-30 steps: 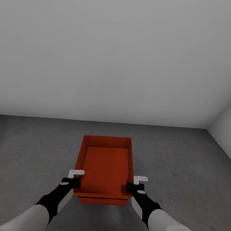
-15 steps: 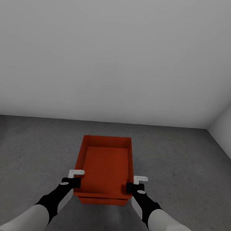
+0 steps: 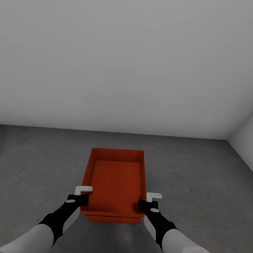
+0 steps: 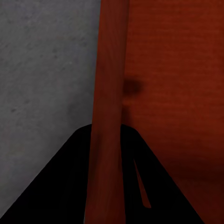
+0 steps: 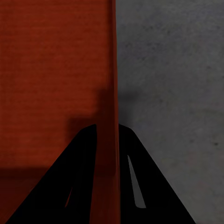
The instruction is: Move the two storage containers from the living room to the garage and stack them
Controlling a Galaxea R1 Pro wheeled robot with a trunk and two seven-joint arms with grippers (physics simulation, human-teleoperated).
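Apparently two stacked storage containers (image 3: 115,183), two end effectors.

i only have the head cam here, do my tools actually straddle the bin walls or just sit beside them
Observer: The left tool straddles the left wall of the top bin, one finger on each side.
Operator: and the right one
Observer: The right tool straddles the right wall the same way, with grey floor on its outer side.
Operator: anything inside the bin near the walls
Observer: No, the wrist views show bare orange bottom beside each wall.
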